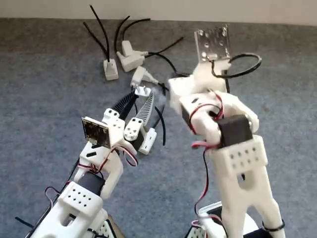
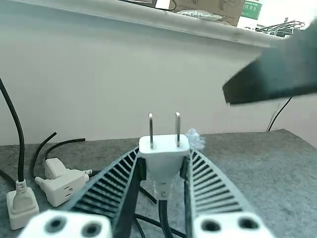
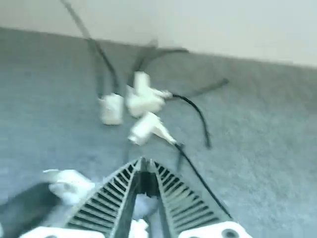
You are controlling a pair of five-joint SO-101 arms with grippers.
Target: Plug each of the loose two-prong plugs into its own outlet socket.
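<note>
The grey carpeted table [image 1: 44,89] runs back to a pale wall [image 2: 99,74]. The right arm [image 1: 237,163] is the bulkiest thing on it, rising from the near right edge and leaning in toward the middle. The left arm [image 1: 84,193] comes up from the near left corner and points toward the far side.

The left gripper [image 1: 140,97] has its ribbed fingers [image 2: 121,183] parted only as wide as the body of a white two-prong plug [image 2: 164,148]. The plug is clamped between them, its prongs pointing out past the fingertips toward the wall and its black cord trailing back under the gripper.

The right gripper [image 3: 143,168] sits just right of that plug with its fingertips pressed together. Something pale shows between the fingers nearer their base, and I can't tell what it is.

Just right of the left gripper's base, a white outlet socket [image 1: 148,141] lies on the table with a black cord. Far off near the wall are three more white pieces with black cords:
- a joined pair [image 1: 130,59] — a slotted socket block with another piece against it
- a plug joined to a socket block, just left of the pair
- another plug joined to a socket block [image 1: 139,75], the closest of the three to the grippers
</note>
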